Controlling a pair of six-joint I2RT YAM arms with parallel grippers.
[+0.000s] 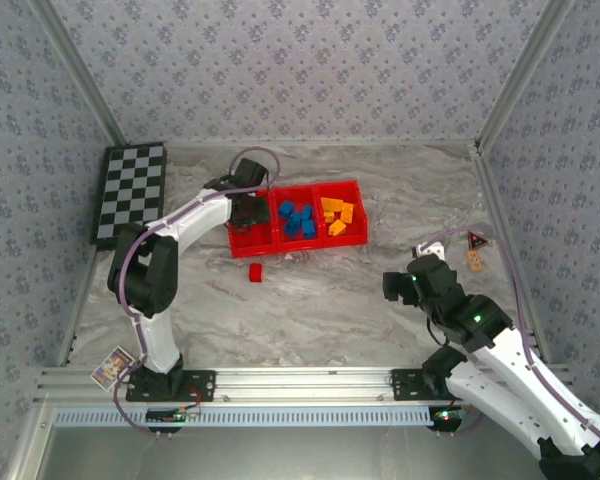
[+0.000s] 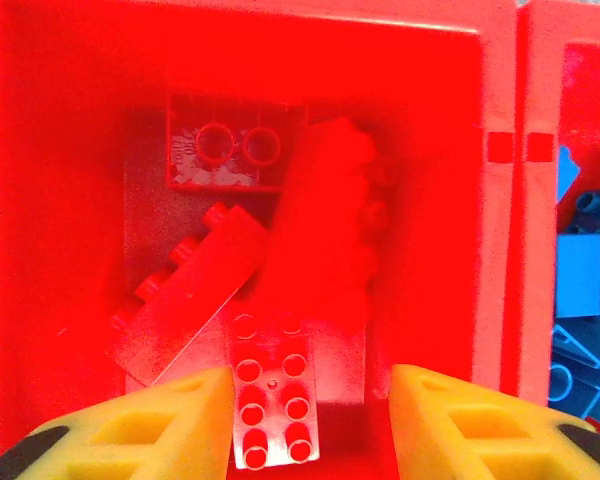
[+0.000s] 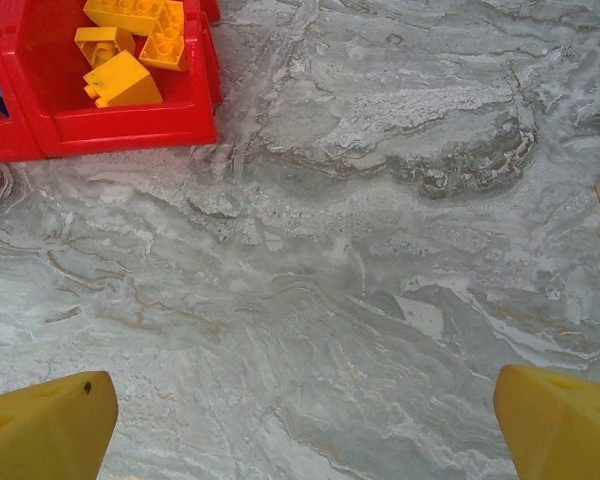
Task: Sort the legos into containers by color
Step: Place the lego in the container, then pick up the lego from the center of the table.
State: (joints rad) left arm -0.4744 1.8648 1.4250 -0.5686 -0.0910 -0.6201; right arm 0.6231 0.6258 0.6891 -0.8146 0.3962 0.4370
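The red legos [image 2: 280,250] lie piled in the tray's left compartment [image 2: 60,150], directly beneath the left gripper [image 2: 312,400] — jaws slightly apart, clamping nothing. Better to lift straight up, so no finger snags the pile; one red brick [image 1: 256,271] waits on the table in front of the tray. Right gripper [image 3: 302,400] — wide, empty.

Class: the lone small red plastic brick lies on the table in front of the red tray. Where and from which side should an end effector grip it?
Probably from straight above, closing on two opposite side faces: the small red plastic brick sits alone on the marble-patterned table, apart from the red plastic tray, so its sides look free.
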